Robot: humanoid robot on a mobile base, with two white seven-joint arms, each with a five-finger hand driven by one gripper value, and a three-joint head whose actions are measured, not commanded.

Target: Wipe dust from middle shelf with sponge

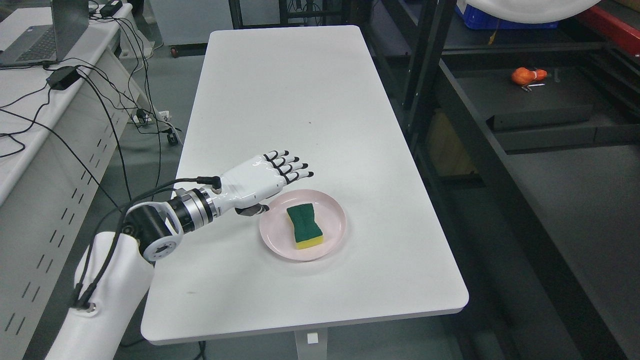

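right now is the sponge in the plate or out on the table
In the plate: the sponge lies flat, green side up, inside the pink plate; the left hand hovers open beside it, not holding it.

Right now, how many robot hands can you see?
1: the left hand, fingers spread, holding nothing, beside the pink plate with the sponge. The right hand is out of view.

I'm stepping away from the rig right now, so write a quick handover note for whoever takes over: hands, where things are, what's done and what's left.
Left hand: open, fingers extended, holding nothing, hovering at the left rim of the pink plate.
Right hand: not in view.
Sponge: green side up, yellow underneath, lying in the plate on the white table.
Shelf unit: to the right of the table.
Done: nothing yet; sponge not grasped.
Left: grasp the sponge, carry it to the middle shelf, wipe.
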